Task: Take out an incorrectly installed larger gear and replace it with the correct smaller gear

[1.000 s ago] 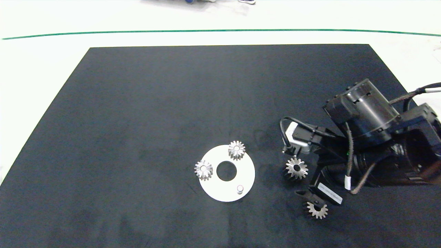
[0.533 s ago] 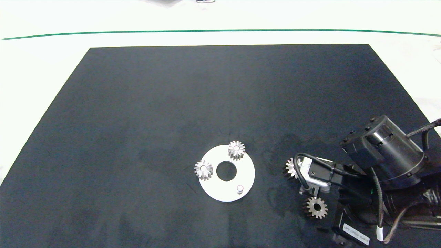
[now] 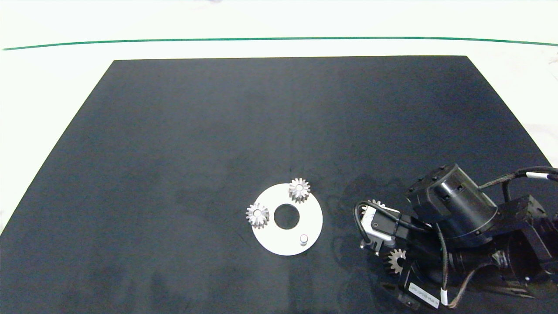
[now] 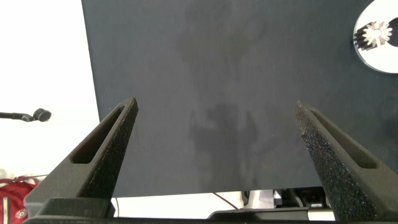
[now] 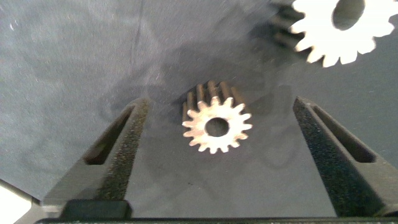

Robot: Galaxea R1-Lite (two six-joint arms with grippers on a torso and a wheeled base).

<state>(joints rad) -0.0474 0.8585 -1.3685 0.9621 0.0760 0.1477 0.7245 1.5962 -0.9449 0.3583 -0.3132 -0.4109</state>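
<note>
Right gripper (image 5: 217, 155) has descended, straddling smaller gear (image 5: 216, 127).

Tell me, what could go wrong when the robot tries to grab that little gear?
The right gripper is open around the smaller gear, which lies flat on the black mat; the fingers might slide off its short teeth. The larger gear lies close by, so a finger could bump it. Later, the bare peg on the white disc is small, and the gear's hole could miss it.
</note>
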